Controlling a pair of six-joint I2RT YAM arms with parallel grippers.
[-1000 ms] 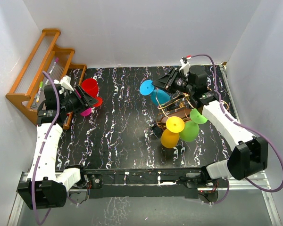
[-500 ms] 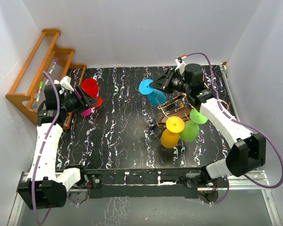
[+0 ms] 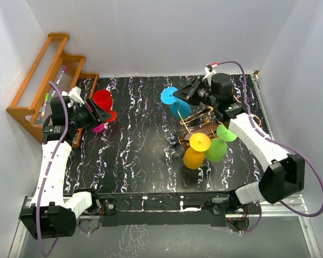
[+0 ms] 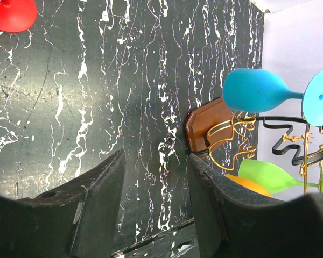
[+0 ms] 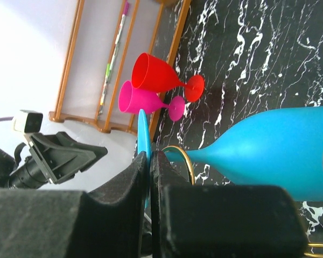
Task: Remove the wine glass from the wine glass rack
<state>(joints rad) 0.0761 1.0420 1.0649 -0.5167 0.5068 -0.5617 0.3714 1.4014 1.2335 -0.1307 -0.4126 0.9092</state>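
— One glass is concerned, the blue wine glass (image 3: pixel 177 109). Where is it found?

— It is held off the surface (image 3: pixel 134 145) at the far left end of the wine glass rack (image 3: pixel 200 129). It is hung almost upright, bowl down. Its long axis is run from the bowl, beside the rack, up to the flat foot (image 5: pixel 142 134).

— By which arm is it reached sooner?

— By the right arm (image 3: pixel 253 137). Its jaws are pressed together on the foot's rim, and the bowl is carried below them. The jaws of the left arm (image 3: pixel 54 161) are spread on nothing, well apart, near a red glass (image 3: pixel 103 100) and a pink glass (image 3: pixel 98 128).

— Is the stem freed from the gold wire?

— That cannot be told. The glass is seen as smooth, opaque and thin-stemmed.
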